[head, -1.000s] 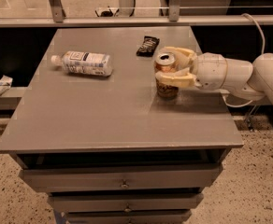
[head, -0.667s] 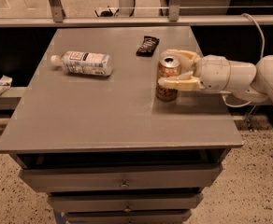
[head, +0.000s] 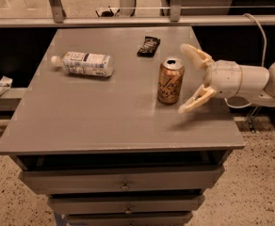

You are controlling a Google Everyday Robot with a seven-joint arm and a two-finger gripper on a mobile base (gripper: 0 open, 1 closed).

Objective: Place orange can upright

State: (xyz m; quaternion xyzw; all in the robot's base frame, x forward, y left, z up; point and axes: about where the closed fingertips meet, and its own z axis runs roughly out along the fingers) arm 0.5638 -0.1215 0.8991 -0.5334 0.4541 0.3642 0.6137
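Observation:
The orange can [head: 170,81] stands upright on the grey table [head: 104,121], right of centre, with its silver top and pull tab facing up. My gripper [head: 188,77] is open just to the right of the can, its two pale fingers spread wide. One finger [head: 194,53] points toward the table's far side and the other [head: 195,100] toward the front. Neither finger touches the can. The white arm reaches in from the right.
A clear plastic bottle [head: 83,63] with a white label lies on its side at the table's left. A small dark packet [head: 149,46] lies near the far edge. Drawers sit below the tabletop. A railing runs behind the table.
The gripper has let go of the can, opened wide and drawn back to the right. The can stays standing upright in the same spot.

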